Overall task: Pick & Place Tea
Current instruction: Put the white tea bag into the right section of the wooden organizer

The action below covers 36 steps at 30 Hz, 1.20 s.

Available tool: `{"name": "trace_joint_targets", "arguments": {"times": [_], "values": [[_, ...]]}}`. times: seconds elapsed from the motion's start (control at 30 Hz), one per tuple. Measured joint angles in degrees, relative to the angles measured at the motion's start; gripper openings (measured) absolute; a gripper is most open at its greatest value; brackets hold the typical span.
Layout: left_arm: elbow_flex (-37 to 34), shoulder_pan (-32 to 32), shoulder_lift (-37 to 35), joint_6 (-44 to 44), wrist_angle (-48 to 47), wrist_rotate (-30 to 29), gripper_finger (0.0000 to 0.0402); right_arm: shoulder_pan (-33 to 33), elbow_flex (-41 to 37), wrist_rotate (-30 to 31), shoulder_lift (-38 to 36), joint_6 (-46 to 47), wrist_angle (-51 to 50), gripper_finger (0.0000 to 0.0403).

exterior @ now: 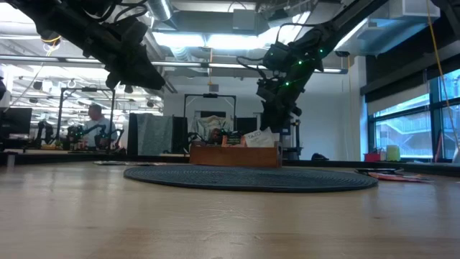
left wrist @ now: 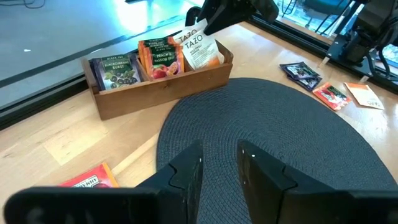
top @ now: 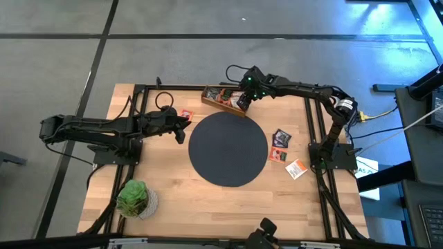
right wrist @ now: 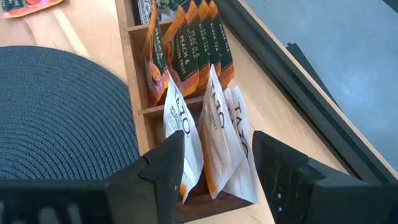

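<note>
The right gripper (right wrist: 214,165) hung over the end compartment of the wooden box (top: 223,101) at the far edge of the worktop (top: 208,207), its jaws standing open astride the white tea packets (right wrist: 214,127) standing upright there, gripping none. Orange packets (right wrist: 186,40) filled the middle compartment and dark purple ones (left wrist: 116,70) the third. The left gripper (left wrist: 219,168) hovered above the edge of the black round mat (top: 228,149), jaws apart and empty. Loose packets lay flat on the worktop: one red (top: 186,115) near the left gripper, and four (top: 281,137) beside the mat on the right arm's side.
</note>
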Motion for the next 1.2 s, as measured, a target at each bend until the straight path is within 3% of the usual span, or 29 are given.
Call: {"name": "trace_joint_targets", "arguments": {"times": [0.53,1.2], "values": [[0.00,0.00,0.00,0.17,-0.02,-0.02,0.0095,-0.81,0.00,0.00,0.00,-1.21,-0.04,0.0009],[0.00,0.00,0.00,0.20,-1.40,-0.12,0.0095,-3.80,0.00,-4.66,0.00,9.01,3.16,0.0002]]}}
